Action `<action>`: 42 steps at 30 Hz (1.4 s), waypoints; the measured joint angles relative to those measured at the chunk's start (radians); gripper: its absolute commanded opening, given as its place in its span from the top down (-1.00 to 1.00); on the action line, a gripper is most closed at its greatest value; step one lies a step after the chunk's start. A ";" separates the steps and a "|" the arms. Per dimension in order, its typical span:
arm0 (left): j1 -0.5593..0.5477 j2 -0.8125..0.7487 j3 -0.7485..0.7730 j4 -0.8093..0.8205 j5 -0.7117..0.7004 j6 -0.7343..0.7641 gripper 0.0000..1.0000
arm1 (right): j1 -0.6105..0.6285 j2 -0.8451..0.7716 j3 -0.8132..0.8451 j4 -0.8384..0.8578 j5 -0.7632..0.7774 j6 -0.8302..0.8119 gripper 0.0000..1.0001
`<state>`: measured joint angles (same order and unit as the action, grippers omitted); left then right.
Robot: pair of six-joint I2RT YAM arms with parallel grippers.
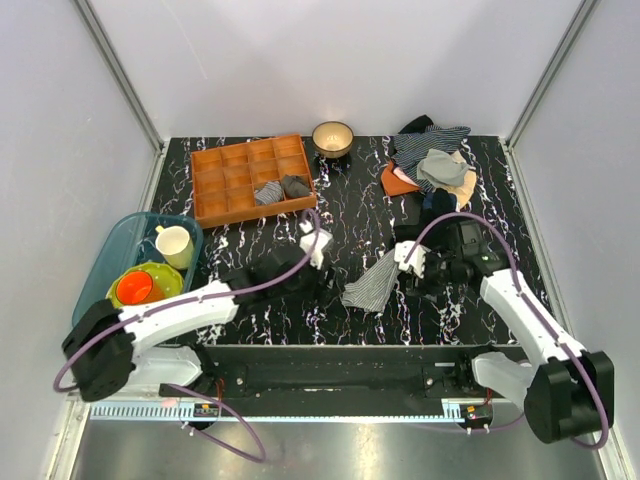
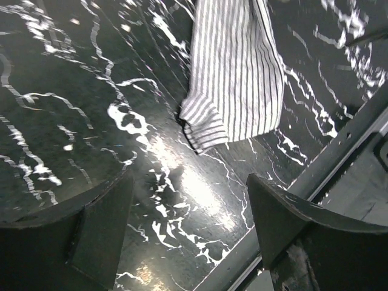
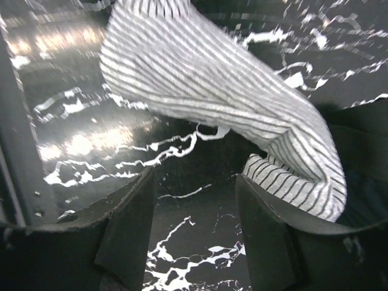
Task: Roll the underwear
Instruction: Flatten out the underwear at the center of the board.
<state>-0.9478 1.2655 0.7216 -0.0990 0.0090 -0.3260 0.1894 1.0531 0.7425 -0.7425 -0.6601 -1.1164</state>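
**Desk** (image 1: 345, 205): a black slab veined with white, glossy enough to throw back the lamps. It looks smooth, so cloth will likely slide on it rather than catch.

**Orange tray** (image 1: 225, 180): well beyond the left pincer (image 1: 315, 245) and to its left. It is stiff and square-celled, and two small rolled cloths (image 1: 270, 192) in its near cells suggest the shape sought.

**Underwear** (image 1: 372, 285): white weave with fine grey pinstripes, limp, lying crumpled in a long slanting strip between the two pincers, not yet rolled.
- In the left wrist view it lies ahead of the left pincer, apart from both fingers, its near corner turned under into a soft lip.
- In the right wrist view it lies ahead of the right pincer (image 3: 195, 176) and runs across to one finger. Its doubled end seems to lie beyond that finger, partly hidden by it; whether it touches cannot be told.

**Pincers**: both stand apart, with bare desk showing between the fingers and nothing clamped.

**Fingers** (image 2: 103, 224): dark, rigid, wedge-shaped.

**Judged step**: take hold and spread the garment flat before rolling. To do it well, each pincer should pinch one outer edge low against the desk, draw the cloth taut and square, then turn a tight first fold. A slack start would likely give a lopsided roll.
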 measured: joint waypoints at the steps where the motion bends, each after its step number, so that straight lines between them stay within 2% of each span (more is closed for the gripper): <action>1: 0.016 -0.051 -0.025 0.009 -0.010 -0.008 -0.59 | 0.013 0.011 -0.024 0.025 0.034 -0.020 -0.32; 7: 0.046 -0.195 -0.115 0.031 -0.033 -0.049 -0.59 | 0.056 0.071 -0.155 0.262 0.212 -0.096 -0.36; 11: 0.046 -0.203 -0.159 0.042 -0.031 -0.073 -0.60 | 0.073 0.113 -0.215 0.431 0.293 -0.142 -0.24; 12: 0.046 -0.203 -0.166 0.042 -0.029 -0.077 -0.60 | 0.077 0.118 -0.239 0.486 0.311 -0.157 0.00; 14: 0.046 -0.199 -0.169 0.048 -0.027 -0.087 -0.60 | 0.080 0.126 -0.272 0.550 0.336 -0.183 0.32; 15: 0.046 -0.196 -0.169 0.062 -0.020 -0.091 -0.66 | 0.081 0.127 -0.290 0.581 0.348 -0.191 0.62; 19: 0.045 -0.147 -0.164 0.103 0.011 -0.094 -0.69 | 0.083 0.114 -0.309 0.619 0.384 -0.186 0.88; 22: 0.042 -0.077 -0.146 0.124 0.042 -0.092 -0.71 | 0.083 0.088 -0.268 0.576 0.389 -0.139 0.95; 25: 0.027 -0.010 -0.115 0.135 0.062 -0.082 -0.72 | 0.084 0.074 -0.174 0.503 0.374 -0.066 0.96; 26: 0.020 0.010 -0.101 0.140 0.066 -0.075 -0.83 | 0.084 0.071 -0.136 0.480 0.362 -0.037 0.95; 27: 0.012 0.027 -0.087 0.146 0.067 -0.067 -0.84 | 0.084 0.067 -0.099 0.459 0.350 -0.010 0.93; 28: 0.000 0.045 -0.069 0.155 0.067 -0.056 -0.84 | 0.084 0.064 -0.075 0.449 0.339 0.008 0.85; 29: -0.010 0.061 -0.054 0.161 0.067 -0.043 -0.85 | 0.084 0.060 -0.046 0.434 0.325 0.033 0.53; 31: -0.038 0.099 -0.014 0.185 0.066 -0.013 -0.84 | 0.084 0.059 -0.018 0.418 0.316 0.079 0.29; 32: -0.048 0.113 -0.003 0.200 0.065 -0.004 -0.82 | 0.084 0.059 -0.013 0.411 0.315 0.098 0.10; 34: -0.077 0.162 0.026 0.237 0.060 0.019 -0.79 | 0.081 0.060 -0.011 0.394 0.307 0.150 0.00; 38: -0.136 0.302 0.101 0.280 0.048 0.035 -0.55 | 0.063 0.089 -0.003 0.357 0.282 0.245 -0.04; 41: -0.169 0.399 0.155 0.279 0.037 0.034 -0.23 | 0.029 0.123 0.016 0.331 0.259 0.301 -0.04; 42: -0.177 0.430 0.174 0.276 0.031 0.034 0.08 | 0.014 0.132 0.023 0.324 0.250 0.313 -0.04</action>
<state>-1.1252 1.6955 0.8959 0.1768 0.0399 -0.2924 0.2039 1.1851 0.7658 -0.4183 -0.4099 -0.8036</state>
